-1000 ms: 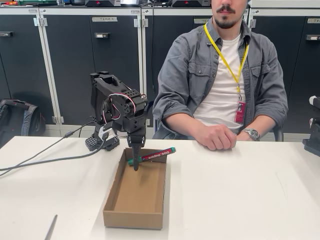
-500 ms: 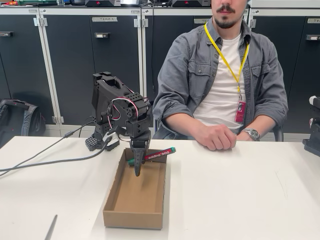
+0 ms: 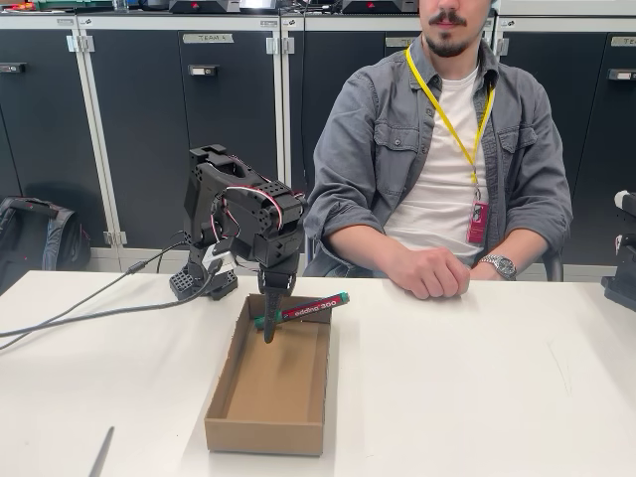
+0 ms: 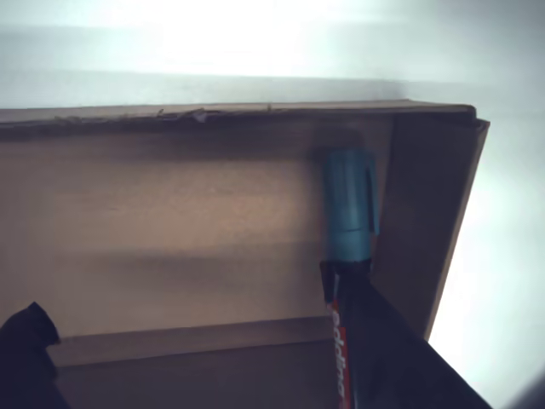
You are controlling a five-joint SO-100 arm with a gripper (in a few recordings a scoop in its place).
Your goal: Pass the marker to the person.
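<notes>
Since a second ago the arm has swung slightly right and its upper joints have sunk slightly, while the marker has not moved. The gripper [image 3: 268, 328] points down into the far end of the cardboard box [image 3: 266, 429], its tips at the marker's [image 3: 301, 310] green-capped end; the jaws are wide open and do not hold it. The marker lies tilted across the box's far right corner, tail resting on the rim. Behind the worktop's [image 3: 477, 397] far edge sits the person [image 3: 442, 149], hands [image 3: 434, 271] resting on it.
</notes>
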